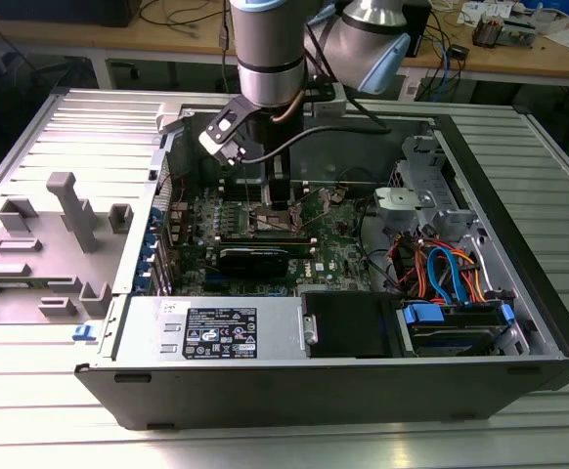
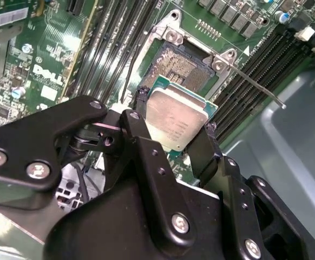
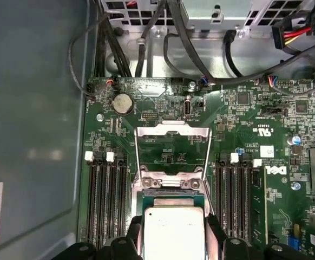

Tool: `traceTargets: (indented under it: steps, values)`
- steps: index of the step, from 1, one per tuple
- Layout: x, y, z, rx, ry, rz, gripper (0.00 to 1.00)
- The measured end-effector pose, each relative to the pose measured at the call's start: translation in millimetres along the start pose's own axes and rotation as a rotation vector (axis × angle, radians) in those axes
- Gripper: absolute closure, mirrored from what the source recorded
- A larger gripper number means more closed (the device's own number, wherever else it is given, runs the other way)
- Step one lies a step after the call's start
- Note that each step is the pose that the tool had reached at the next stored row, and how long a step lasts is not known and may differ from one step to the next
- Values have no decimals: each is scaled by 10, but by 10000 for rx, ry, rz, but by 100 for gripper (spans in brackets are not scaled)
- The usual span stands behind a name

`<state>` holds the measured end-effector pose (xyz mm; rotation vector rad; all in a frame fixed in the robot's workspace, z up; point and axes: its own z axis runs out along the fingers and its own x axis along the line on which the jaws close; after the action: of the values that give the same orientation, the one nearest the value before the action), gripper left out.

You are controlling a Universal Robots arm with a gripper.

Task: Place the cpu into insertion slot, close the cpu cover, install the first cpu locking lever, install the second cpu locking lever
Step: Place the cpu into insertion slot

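Cpu [image 2: 176,120]: one, clamped by two opposite edges between the two black fingers [image 2: 146,157] of the tool [image 2: 175,114], grey top up; likely gripped so to keep the underside free and level. Held just over the near edge of the slot [image 2: 175,64], apparently not yet seated, bare contacts showing beyond the cpu. One thin lever [image 2: 255,84] angled out clear.

Across the exterior view from its left: several grey jigs [image 1: 65,220] on the ribbed surface [image 1: 30,410]; then the open case [image 1: 363,386], with one arm [image 1: 270,59] reaching straight down into its middle; orange and blue cables [image 1: 441,274] at its right.

In the first wrist view: one cover [image 3: 171,130] standing up, probably to leave the slot open; four white clips [image 3: 110,157], two to each side.
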<state>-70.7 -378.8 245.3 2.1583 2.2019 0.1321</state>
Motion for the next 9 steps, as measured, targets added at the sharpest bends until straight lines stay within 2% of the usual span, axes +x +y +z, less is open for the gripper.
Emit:
traceTargets:
  steps: [2,9]
  values:
    - [2,-15,66,1,-1,2,45]
    - [8,-42,191,0,-1,1,45]
